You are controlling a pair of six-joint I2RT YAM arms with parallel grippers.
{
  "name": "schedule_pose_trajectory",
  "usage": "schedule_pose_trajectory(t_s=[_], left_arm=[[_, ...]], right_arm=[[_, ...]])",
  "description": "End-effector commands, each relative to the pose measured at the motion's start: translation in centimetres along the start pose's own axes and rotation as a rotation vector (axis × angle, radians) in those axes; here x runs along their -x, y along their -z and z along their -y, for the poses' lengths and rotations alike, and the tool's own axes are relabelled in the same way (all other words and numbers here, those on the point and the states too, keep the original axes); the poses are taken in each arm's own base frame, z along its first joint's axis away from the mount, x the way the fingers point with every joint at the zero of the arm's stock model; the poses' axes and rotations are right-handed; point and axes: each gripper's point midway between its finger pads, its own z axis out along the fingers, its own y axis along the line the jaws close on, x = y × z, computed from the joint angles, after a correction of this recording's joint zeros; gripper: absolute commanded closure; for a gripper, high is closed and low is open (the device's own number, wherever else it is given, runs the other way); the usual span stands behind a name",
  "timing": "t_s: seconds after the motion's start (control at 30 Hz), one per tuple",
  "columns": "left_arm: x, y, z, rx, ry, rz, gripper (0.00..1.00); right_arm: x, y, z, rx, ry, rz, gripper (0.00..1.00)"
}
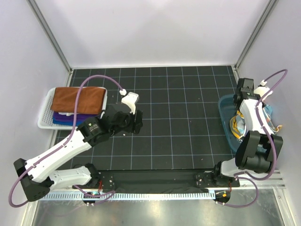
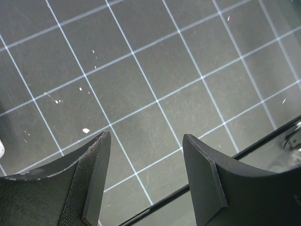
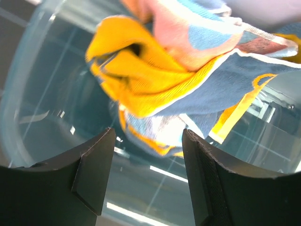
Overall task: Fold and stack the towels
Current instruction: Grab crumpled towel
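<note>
A crumpled yellow-and-blue towel [image 3: 155,80] is seen in the teal tub [image 1: 225,117] at the desk's right edge, just beyond the spread, empty right claw [image 3: 146,179]. The left claw [image 2: 146,179] is held spread above bare desk [image 2: 155,70]; folded towels [image 1: 77,101] are stacked in the white basket [image 1: 44,123] at the left edge.

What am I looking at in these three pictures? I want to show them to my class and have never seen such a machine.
Two robot arms are bolted to a black gridded table. One picture looks down from above; the other two come from cameras on each wrist. The left tool is open over bare table, holding nothing. The right tool is open above crumpled towels in a teal tub. At the left, a white basket holds folded towels, a rust brown towel on top.
</note>
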Motion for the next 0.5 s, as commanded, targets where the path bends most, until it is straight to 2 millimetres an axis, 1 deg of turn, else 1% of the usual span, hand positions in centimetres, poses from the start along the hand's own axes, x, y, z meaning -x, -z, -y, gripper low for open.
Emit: schedule_pose_trajectory(t_s=[0.0, 0.03, 0.17, 0.33, 0.47], left_arm=[[-0.7, -0.3, 0.4, -0.036, -0.032, -0.005, 0.34], [-1.0, -0.5, 0.3, -0.037, -0.035, -0.01, 0.34], [-1.3, -0.6, 0.2, -0.042, -0.05, -0.01, 0.34], [-1.2, -0.2, 0.5, -0.066, -0.058, -0.002, 0.34], [-1.7, -0.1, 0.7, -0.084, -0.055, -0.011, 0.34]], right_arm=[[2.6, -0.9, -0.4, -0.038, -0.141, 0.088, 0.35], [3.0, -1.1, -0.6, -0.039, -0.157, 0.103, 0.34], [2.6, -2.8, -0.9, -0.073, -0.162, 0.094, 0.36], [0.2, -5.3, -0.4, -0.117, -0.166, 0.032, 0.37], [-0.8, -6.4, -0.1, -0.126, -0.169, 0.012, 0.37]])
